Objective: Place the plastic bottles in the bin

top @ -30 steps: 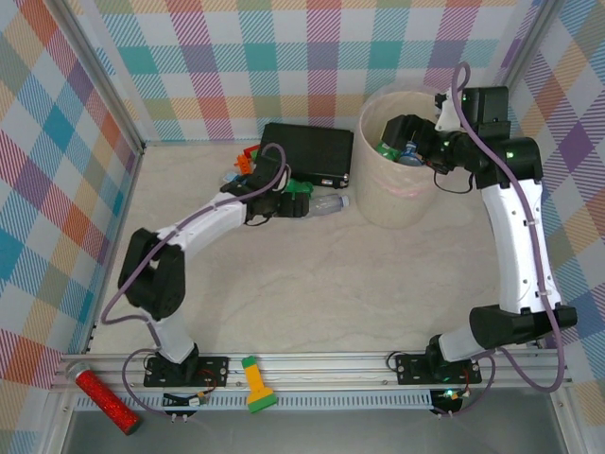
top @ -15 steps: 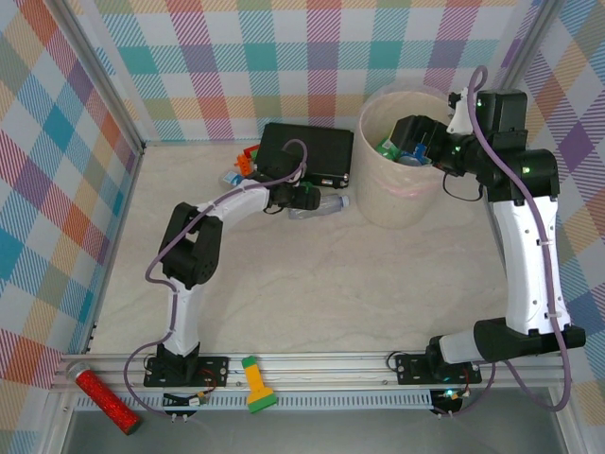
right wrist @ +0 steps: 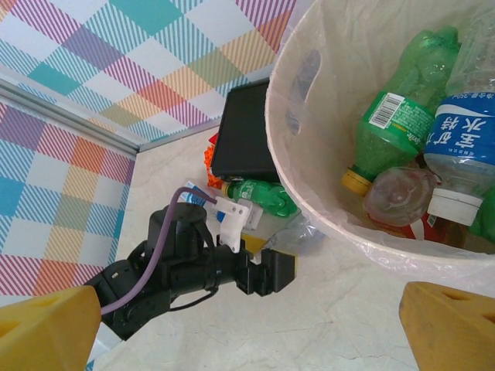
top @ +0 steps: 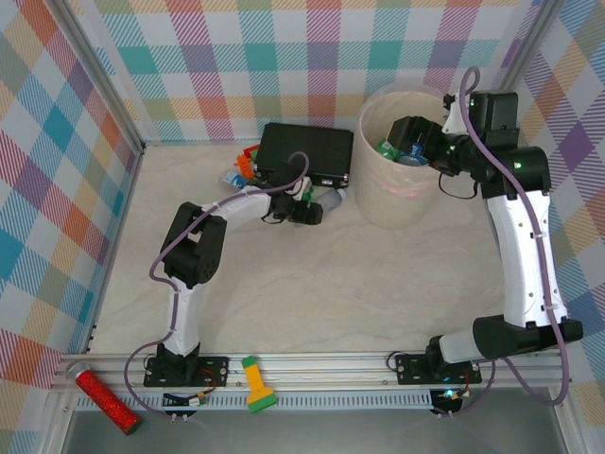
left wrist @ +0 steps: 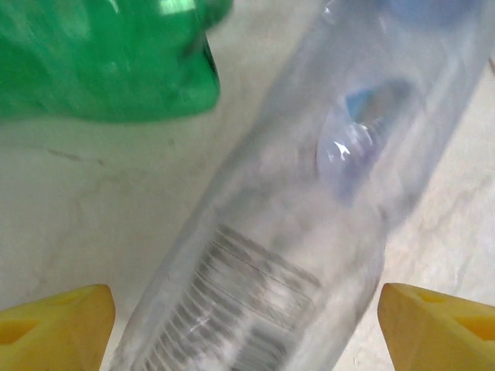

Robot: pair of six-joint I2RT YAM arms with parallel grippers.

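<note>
Brightly and evenly lit from above, with only a soft, faint shadow beneath the left gripper [top: 317,210] in the top view. Heavily blurred just ahead of its fingertips [left wrist: 54,325]: smeared clear bottle [left wrist: 309,193], defocused green bottle [left wrist: 108,58] beyond, white glints on both. Sharp ahead of the right gripper [right wrist: 247,325]: crisp labels inside the bin [right wrist: 309,178], mild sheen on its liner [right wrist: 371,239].

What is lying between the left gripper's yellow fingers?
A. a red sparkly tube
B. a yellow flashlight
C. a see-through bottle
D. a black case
C: the left wrist view shows a clear bottle with a barcode label, lying on the table between the wide-apart jaws of the left gripper.
</note>
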